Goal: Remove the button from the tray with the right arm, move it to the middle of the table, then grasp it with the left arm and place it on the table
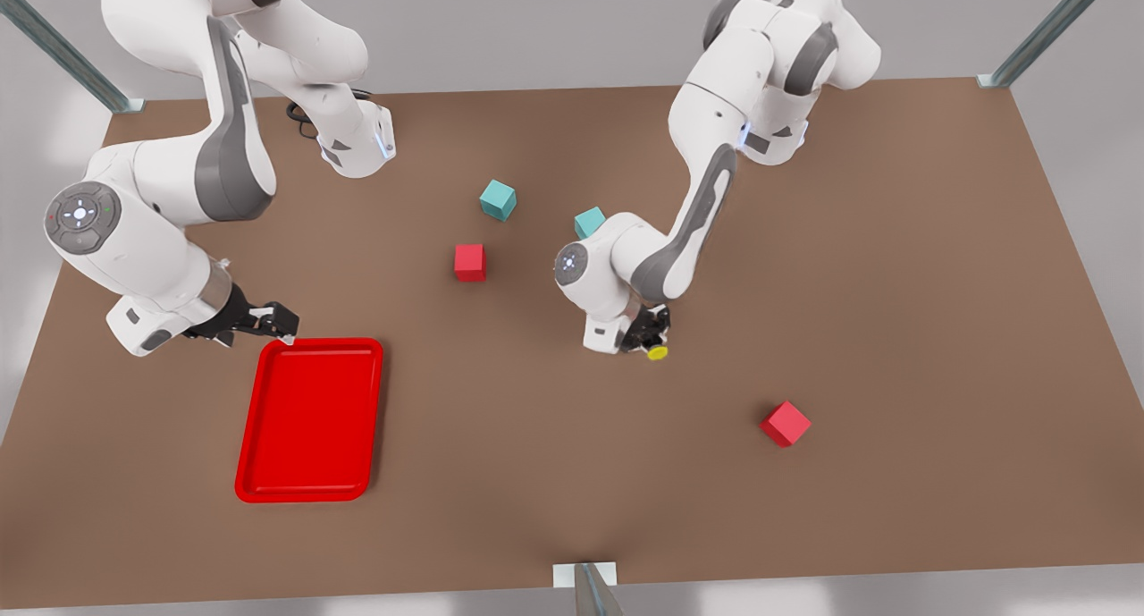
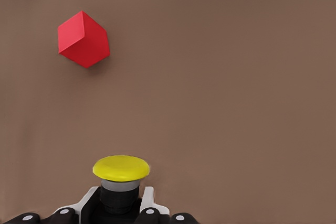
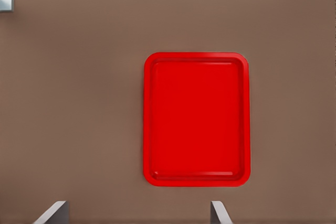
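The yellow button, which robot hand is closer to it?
The left gripper: its fingers clamp the button near the table's middle. The right gripper waits open, far off by the red tray.

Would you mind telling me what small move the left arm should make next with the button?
Probably keep the left end effector closed and move a little to the right: it grips the button by its dark body, low over the table near its middle.

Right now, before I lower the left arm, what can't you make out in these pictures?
- Whether the button touches the table: the left gripper hides its base in the left wrist view; in the front view it is too small.
- One teal cube: partly behind the left arm in the front view.
- The right gripper, open above the empty tray: its fingers are cut off by the right wrist view's edge.
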